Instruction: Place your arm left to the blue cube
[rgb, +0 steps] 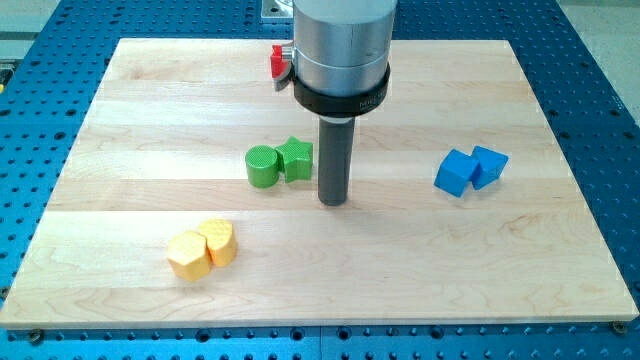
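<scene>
A blue cube (457, 173) lies at the view's right on the wooden board (140, 120), touching a second blue block (489, 165) on its right. My tip (333, 200) is near the board's middle, well to the left of the blue cube with a wide gap between them. The tip stands just right of a green star-shaped block (296, 158).
A green cylinder (262, 166) touches the green star's left side. Two yellow blocks (203, 249) sit together at the lower left. A red block (279, 62) shows partly behind the arm at the top. Blue perforated table surrounds the board.
</scene>
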